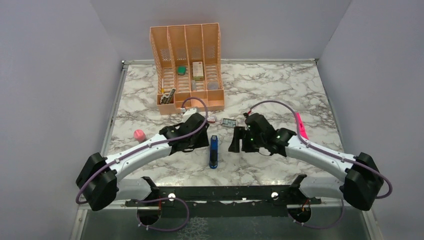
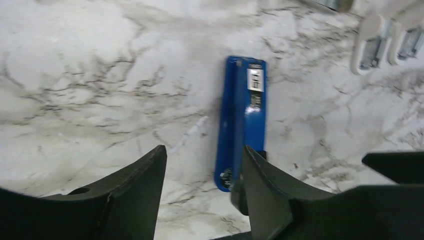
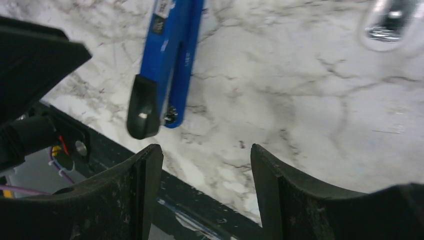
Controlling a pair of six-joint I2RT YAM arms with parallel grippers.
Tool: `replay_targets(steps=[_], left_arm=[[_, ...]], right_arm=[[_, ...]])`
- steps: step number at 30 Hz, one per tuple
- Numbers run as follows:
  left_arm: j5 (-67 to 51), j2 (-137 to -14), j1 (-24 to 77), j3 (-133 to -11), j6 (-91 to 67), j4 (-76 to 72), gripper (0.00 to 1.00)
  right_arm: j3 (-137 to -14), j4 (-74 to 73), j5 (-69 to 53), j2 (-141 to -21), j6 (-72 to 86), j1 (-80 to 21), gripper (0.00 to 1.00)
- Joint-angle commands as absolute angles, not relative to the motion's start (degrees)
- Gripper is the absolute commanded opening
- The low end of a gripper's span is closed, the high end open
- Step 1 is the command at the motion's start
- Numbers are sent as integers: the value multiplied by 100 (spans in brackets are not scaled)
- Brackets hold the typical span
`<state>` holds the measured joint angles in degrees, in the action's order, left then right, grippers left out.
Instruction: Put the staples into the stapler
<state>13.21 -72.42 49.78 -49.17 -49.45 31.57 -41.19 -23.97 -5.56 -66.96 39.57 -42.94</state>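
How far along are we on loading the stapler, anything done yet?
Barely started. Done: nothing that shows; the staples sit on the table, beyond the stapler. In hand: nothing, the left tool and right tool are both open and empty, flanking the stapler. Left: open the stapler, pick up a strip, seat it inside, close it.

Stapler (image 1: 213,151) lies mid-worktop (image 1: 280,85), long axis 12-to-6. Left end effector (image 1: 199,141) sits at its 9 o'clock and right end effector (image 1: 239,142) at its 3 o'clock, both apart from it. Staples (image 1: 229,121) at stapler's 1 o'clock. File rack (image 1: 186,65) at 12 o'clock, far back. Marker (image 1: 301,125) at 3 o'clock, beyond the right arm.
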Motion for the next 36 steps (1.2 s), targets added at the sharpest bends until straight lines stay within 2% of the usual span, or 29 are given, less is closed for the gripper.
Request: replay_targets(steps=[1, 5, 13, 22, 30, 36], left_arm=[[1233, -6721, 4323, -4141, -5131, 2761, 55], [308, -6454, 3825, -3395, -5072, 2103, 50], [-1019, -6756, 3622, -2782, -4868, 748, 48], [-1552, -7030, 3612, -2394, -4959, -267, 43], [-1879, -7169, 3612, -2199, -4973, -607, 35], [-2112, -7415, 3612, -1995, -5013, -1139, 31]], right_arm=[[-4788, -2573, 414, -7406, 4767, -5293, 70], [-5360, -2717, 787, -8051, 5065, -6013, 70], [-5598, -2556, 318, -8741, 5166, -6243, 70], [-6106, -2955, 527, -9370, 5107, -6300, 69], [-6395, -3497, 694, -9578, 5292, -6369, 57], [-6358, -3554, 393, -9718, 5344, -6472, 56]])
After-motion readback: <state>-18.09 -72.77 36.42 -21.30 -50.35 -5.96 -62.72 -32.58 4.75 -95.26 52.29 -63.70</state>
